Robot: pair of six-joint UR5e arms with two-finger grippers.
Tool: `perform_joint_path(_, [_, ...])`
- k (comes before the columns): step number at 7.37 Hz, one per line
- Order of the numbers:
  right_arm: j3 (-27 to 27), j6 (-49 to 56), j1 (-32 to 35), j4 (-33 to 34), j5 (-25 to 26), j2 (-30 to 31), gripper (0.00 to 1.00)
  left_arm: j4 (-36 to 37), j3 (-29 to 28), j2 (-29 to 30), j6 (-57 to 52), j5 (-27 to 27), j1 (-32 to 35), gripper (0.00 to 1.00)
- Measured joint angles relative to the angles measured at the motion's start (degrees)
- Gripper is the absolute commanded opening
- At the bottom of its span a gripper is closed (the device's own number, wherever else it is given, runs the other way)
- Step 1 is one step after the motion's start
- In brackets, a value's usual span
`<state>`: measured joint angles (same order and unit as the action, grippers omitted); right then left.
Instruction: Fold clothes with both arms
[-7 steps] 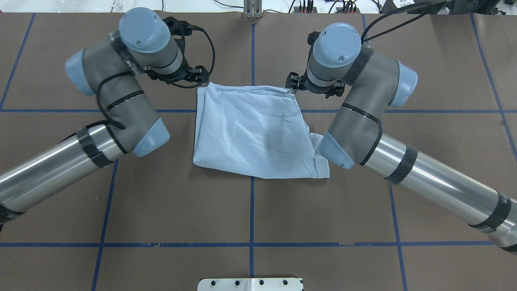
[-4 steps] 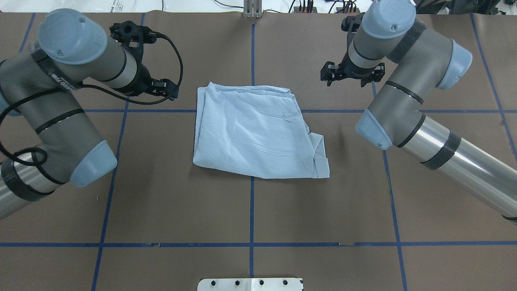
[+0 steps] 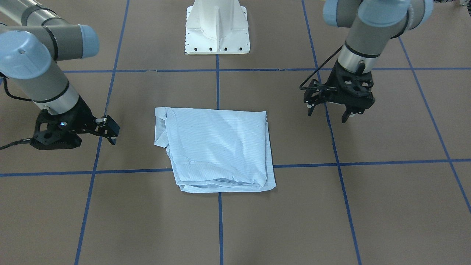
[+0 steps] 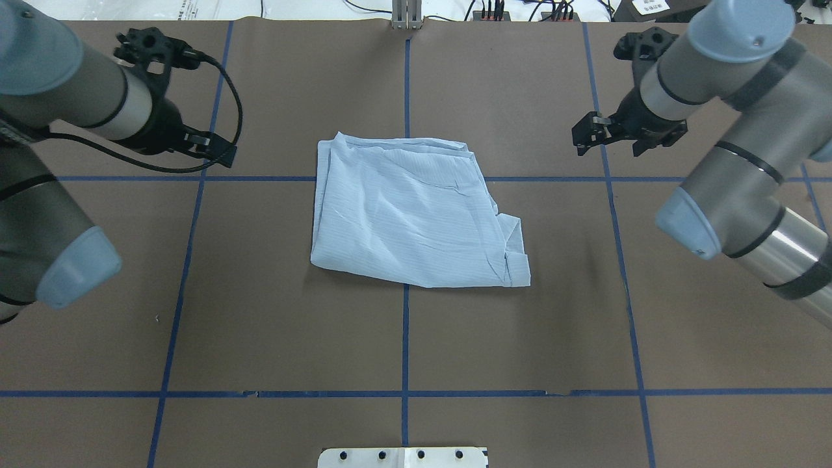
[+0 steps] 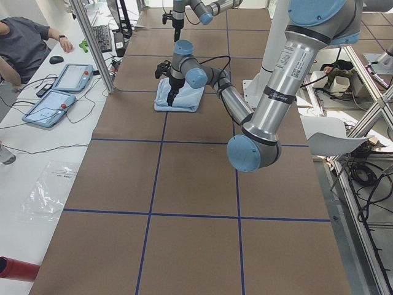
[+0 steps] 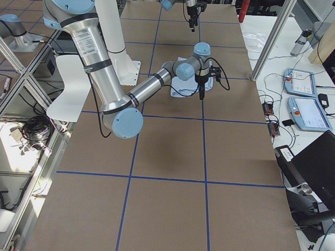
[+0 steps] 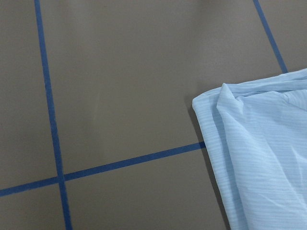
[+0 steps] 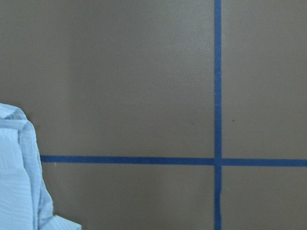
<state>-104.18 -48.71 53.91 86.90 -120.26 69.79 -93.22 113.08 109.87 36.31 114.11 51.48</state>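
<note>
shirt (image 7: 259, 158) cropped at wrist view's edge, left arm (image 4: 39, 214) cut off

overhead and front cams are looking down from opposite sides, sharing the shirt (image 4: 409, 214); wrist cams are sitting closer.

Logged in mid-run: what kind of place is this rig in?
Most likely a robotics lab workcell: a table with a blue tape grid, teach pendants on a side bench, and aluminium framing around the cell.
</note>
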Motion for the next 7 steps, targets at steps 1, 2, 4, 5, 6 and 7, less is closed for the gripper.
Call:
perform_joint_path(1, [-2.9,4.26,1.8,0.18,-1.09,4.48,1.0,0.02,2.11,-4.63,-8.2,1.85,4.24,1.0])
perform_joint_path(2, [-4.21,9.11,3.9,0.25,-1.94,7.92,1.0,-0.01,3.26,-9.03,-16.84,3.6,9.27,1.0])
perform_joint_path(4, [-5.0,20.55,10.1,0.28,-4.93,13.93,1.0,0.02,3.57,-16.35,-29.24,7.95,19.26,1.0])
perform_joint_path(5, [-5.21,27.29,14.15,0.25,-6.4,17.39,1.0,-0.13,3.66,-19.78,-31.69,9.59,22.93,1.0])
perform_joint_path(6, [-5.46,34.58,18.49,0.18,-7.2,21.29,1.0,-0.44,3.53,-23.01,-32.64,10.42,25.91,1.0])
perform_joint_path(7, [-5.89,41.12,22.52,0.14,-7.57,25.44,1.0,-0.69,2.89,-25.18,-33.11,10.76,28.84,1.0])
